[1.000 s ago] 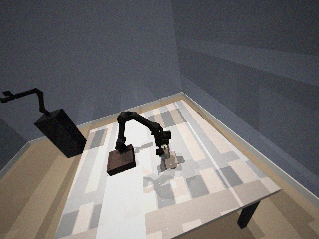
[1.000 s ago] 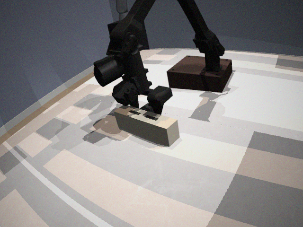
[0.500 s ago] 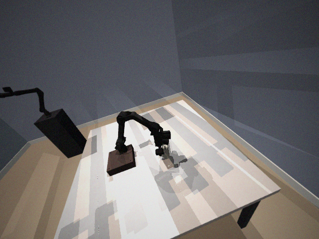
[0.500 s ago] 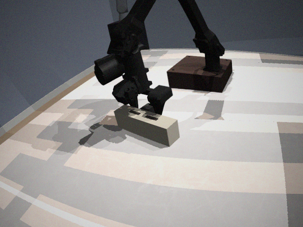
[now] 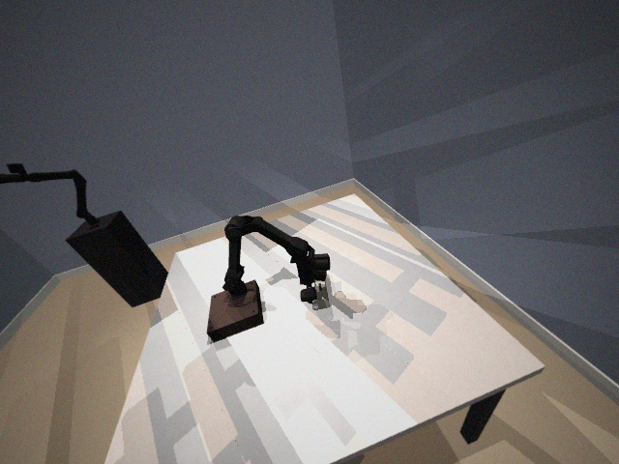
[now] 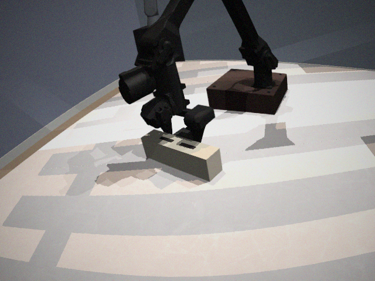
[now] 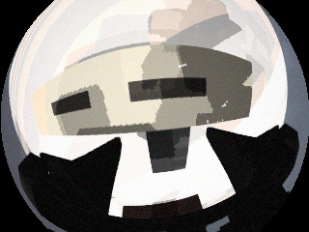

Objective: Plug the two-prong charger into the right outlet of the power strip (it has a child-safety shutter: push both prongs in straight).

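Observation:
The beige power strip [image 6: 184,160] [image 7: 110,73] [image 5: 320,303] lies on the table, with two dark slots on its top, both uncovered. My gripper [image 6: 182,134] [image 7: 165,137] [image 5: 313,293] is open, fingers down, both fingers on the strip's far side. A small dark block, the charger [image 6: 182,132] [image 7: 169,145], shows between the spread fingers on the strip's far side, in line with the right-hand slot in the wrist view. The fingers do not grip it. I cannot tell whether it rests on the table or against the strip. Its prongs are hidden.
The arm's brown base block [image 6: 246,91] [image 5: 234,309] stands on the table behind the strip. A dark box [image 5: 117,257] with a thin jointed arm stands on the floor left of the table. The table's edges are far from the strip.

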You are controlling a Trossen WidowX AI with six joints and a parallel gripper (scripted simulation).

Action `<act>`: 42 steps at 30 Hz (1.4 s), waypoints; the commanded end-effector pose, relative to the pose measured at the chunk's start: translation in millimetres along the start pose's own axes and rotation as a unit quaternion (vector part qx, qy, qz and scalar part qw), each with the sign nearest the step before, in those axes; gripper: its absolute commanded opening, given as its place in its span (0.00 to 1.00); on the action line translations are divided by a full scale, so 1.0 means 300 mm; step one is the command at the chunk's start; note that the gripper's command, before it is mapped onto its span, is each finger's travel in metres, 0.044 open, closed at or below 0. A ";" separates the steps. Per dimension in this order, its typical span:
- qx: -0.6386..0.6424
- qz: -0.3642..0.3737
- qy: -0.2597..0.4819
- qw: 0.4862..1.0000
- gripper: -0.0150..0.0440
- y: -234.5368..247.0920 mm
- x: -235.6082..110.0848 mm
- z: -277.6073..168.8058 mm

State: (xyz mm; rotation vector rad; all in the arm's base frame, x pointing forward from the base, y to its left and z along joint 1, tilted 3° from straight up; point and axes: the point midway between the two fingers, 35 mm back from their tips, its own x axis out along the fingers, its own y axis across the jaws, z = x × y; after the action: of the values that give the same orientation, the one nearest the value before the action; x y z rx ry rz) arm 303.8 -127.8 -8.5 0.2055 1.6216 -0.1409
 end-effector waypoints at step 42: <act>-0.002 0.001 0.000 1.000 1.00 -0.001 0.008 -0.096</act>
State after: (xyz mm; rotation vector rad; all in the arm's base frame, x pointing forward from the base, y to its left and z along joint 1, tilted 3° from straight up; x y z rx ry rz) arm 282.1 -123.7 -8.4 0.2052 1.6176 -0.1409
